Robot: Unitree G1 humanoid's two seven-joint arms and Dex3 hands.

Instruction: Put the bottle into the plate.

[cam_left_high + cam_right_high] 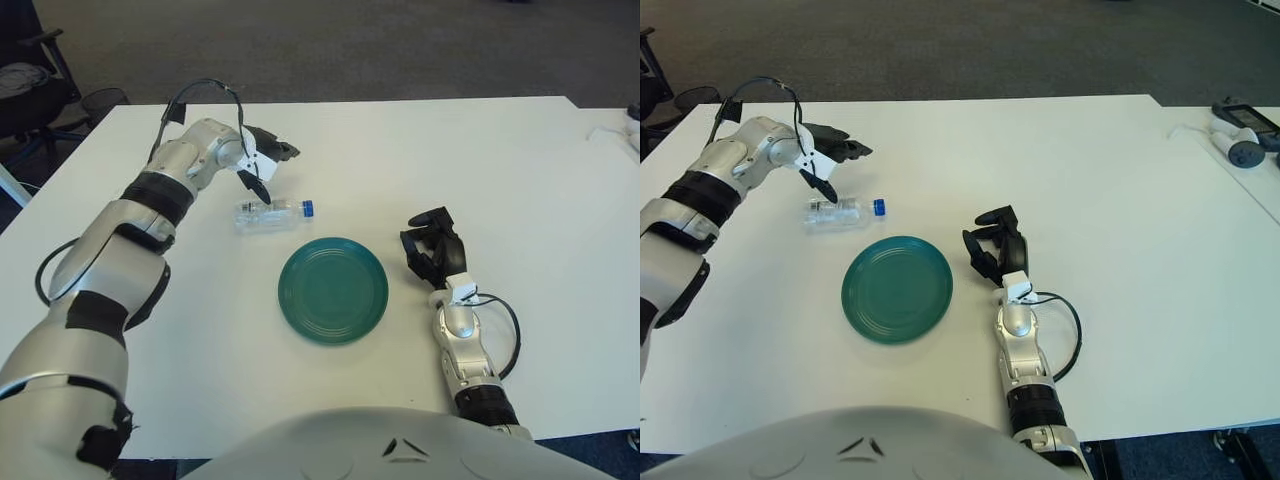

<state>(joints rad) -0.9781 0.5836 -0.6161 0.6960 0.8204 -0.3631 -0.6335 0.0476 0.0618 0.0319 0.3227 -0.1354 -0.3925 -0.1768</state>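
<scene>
Approach to the grasp. The bottle [272, 213] lies on its side on the table [520, 170], blue cap toward the robot's right, just beyond the far-left rim of the plate [333, 290] and apart from it; lying flat, it offers its long side from above. The left hand [262, 165] hangs over the bottle's uncapped end with fingers spread and nothing held, one finger [256, 186] angled down to just above or at the bottle; whether it touches cannot be told. This posture suggests a reach from above so the fingers can straddle the body crosswise. The right hand [434, 248] shows to the right of the plate, fingers loosely curled on nothing, clear of the path from bottle to plate. The plate sits empty and close by, so the carry should be short. Judged stage: early, no grip yet.
</scene>
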